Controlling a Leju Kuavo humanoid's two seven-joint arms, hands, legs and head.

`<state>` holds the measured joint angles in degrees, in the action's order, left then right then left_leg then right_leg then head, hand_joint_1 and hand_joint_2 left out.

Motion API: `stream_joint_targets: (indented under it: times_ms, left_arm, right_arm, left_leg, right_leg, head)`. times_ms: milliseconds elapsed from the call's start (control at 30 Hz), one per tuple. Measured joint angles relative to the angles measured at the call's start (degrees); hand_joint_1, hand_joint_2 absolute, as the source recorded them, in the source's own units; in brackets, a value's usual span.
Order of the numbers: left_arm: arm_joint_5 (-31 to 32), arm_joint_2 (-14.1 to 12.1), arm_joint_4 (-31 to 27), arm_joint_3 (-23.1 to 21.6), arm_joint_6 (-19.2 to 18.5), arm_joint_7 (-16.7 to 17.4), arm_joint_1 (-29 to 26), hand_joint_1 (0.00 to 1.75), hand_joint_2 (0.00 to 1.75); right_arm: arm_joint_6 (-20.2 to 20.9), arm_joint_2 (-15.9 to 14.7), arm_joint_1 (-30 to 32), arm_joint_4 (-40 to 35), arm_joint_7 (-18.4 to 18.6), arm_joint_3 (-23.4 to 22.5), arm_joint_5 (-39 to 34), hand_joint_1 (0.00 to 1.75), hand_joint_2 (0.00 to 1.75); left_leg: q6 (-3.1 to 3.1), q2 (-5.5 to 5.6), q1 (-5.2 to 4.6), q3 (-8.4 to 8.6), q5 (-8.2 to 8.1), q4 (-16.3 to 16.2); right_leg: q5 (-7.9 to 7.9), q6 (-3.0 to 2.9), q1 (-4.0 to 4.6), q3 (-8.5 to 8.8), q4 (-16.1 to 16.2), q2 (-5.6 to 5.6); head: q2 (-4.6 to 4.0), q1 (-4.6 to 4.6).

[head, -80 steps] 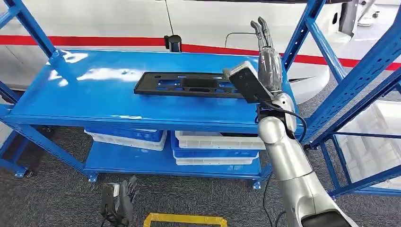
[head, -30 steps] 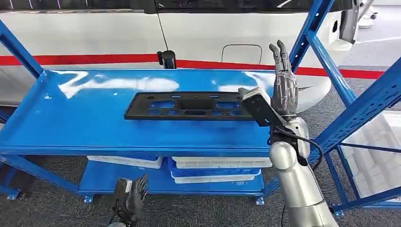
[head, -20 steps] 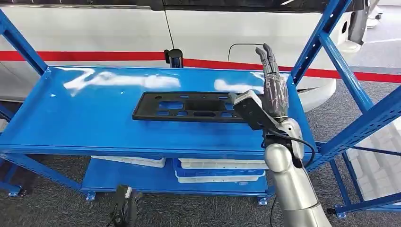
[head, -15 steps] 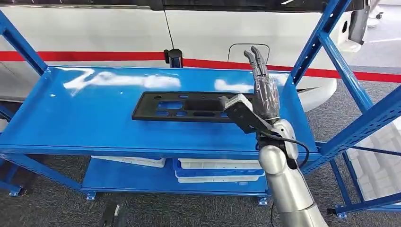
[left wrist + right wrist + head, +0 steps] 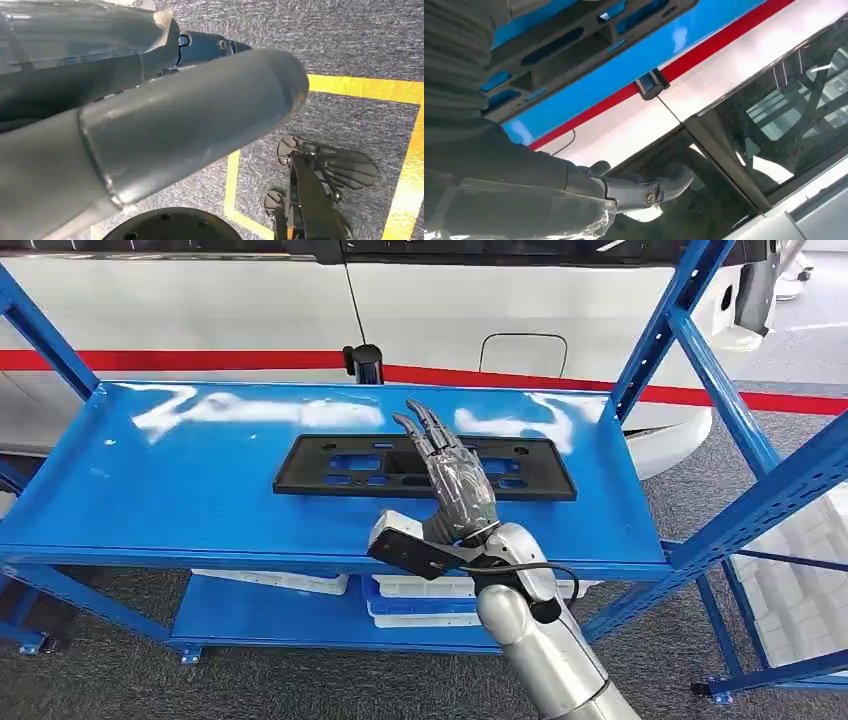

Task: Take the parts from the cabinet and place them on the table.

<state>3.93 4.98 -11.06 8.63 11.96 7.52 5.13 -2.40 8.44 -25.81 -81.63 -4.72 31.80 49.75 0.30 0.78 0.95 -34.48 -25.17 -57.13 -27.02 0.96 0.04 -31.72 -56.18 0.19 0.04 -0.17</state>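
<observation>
I've swung my right hand (image 5: 458, 490) in from the shelf's right end to hover above the middle of the long black slotted plastic part (image 5: 425, 466), fingers (image 5: 425, 432) released and extended, holding nothing. The part lies flat on the blue metal cabinet shelf (image 5: 180, 480); I judge the grasp comes next.

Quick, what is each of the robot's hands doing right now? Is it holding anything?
Right hand: open, fingers stretched out above the black part on the blue shelf, holding nothing.
Left hand: open, hanging down over the floor, holding nothing.
</observation>
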Motion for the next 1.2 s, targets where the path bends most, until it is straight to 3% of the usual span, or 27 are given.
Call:
stream_joint_targets:
  times_ms: [1200]
  left_arm:
    - [0.0,-0.11,0.07,0.02,0.0,0.02,-0.17,0.0,0.0]
  right_arm:
    - [-0.04,0.24,-0.04,1.66,0.0,1.03,0.0,0.0,1.75]
  left_leg:
    - [-0.02,0.02,0.03,0.01,0.02,0.0]
  right_leg:
    - [0.0,0.01,0.02,0.03,-0.02,-0.01]
  head:
    - [0.0,0.0]
